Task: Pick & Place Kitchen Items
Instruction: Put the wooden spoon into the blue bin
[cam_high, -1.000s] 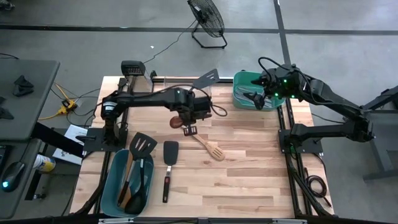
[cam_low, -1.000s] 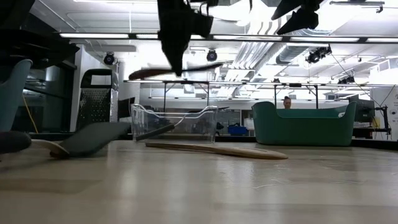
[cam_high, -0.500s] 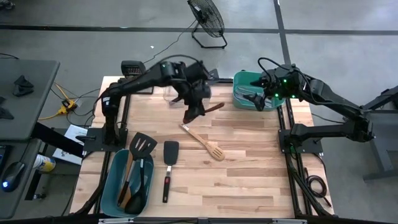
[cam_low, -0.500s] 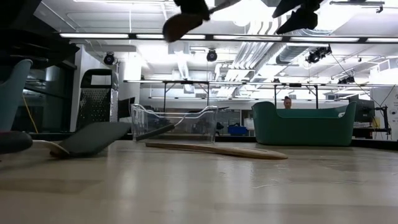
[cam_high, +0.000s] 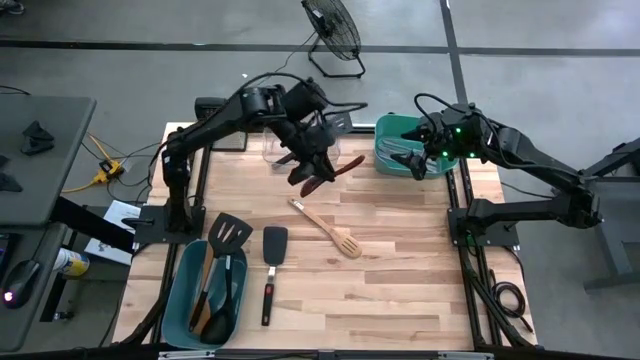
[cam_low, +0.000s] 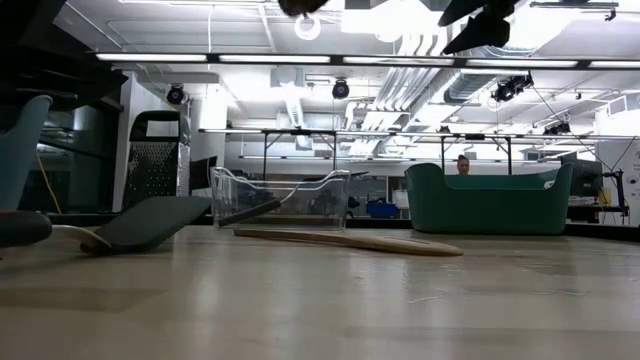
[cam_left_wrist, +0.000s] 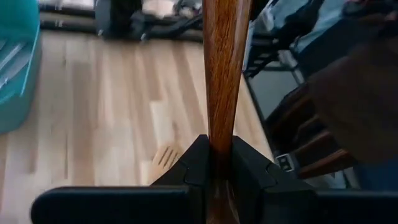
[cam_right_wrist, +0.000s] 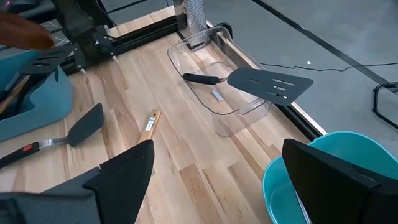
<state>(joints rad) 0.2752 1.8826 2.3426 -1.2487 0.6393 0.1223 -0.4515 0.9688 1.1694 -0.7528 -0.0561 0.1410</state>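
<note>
- Wooden spoon (cam_high: 322, 176) sits pinched at its handle (cam_left_wrist: 224, 74) in your left gripper (cam_high: 312, 163), held high in the air.
- Just beyond it lies the clear bin (cam_high: 300, 142); below, the slotted spatula (cam_high: 327, 229).
- Keep the grip firm and swing slowly, so the long handle doesn't pivot.
- Since a second ago, spoon and arm have lifted and moved toward the bin.
- Your right gripper (cam_high: 408, 160) waits spread wide over the green tub (cam_high: 383, 128).
</note>
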